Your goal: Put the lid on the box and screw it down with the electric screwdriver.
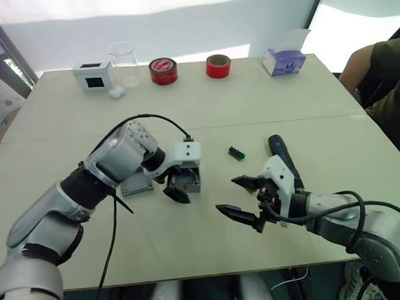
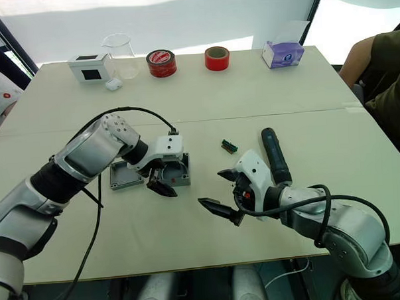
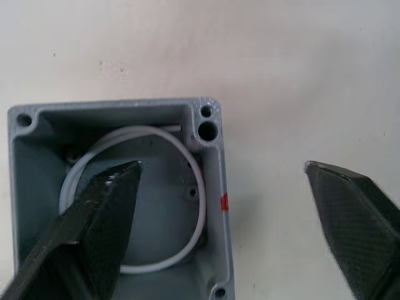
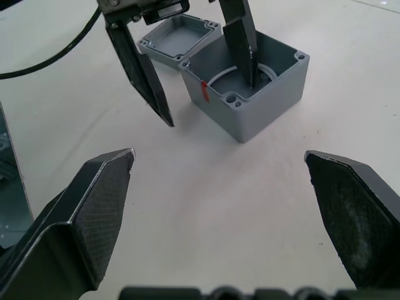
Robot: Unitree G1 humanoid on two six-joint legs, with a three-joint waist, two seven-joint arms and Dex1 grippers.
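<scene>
The left gripper (image 4: 187,69) is straddling the box (image 4: 250,94) wall, fingers wide; rigid, light plastic, so grip the one wall between the fingers.

The open square grey plastic box (image 4: 250,94) stands upright; its shallow grey plastic lid (image 4: 178,39) lies just beside it, the long black electric screwdriver (image 2: 275,155) well apart.

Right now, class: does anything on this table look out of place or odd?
Yes: the left gripper straddles a wall of the open box, one finger inside above a loose white ring. The lid lies beside the box, not on it.
</scene>
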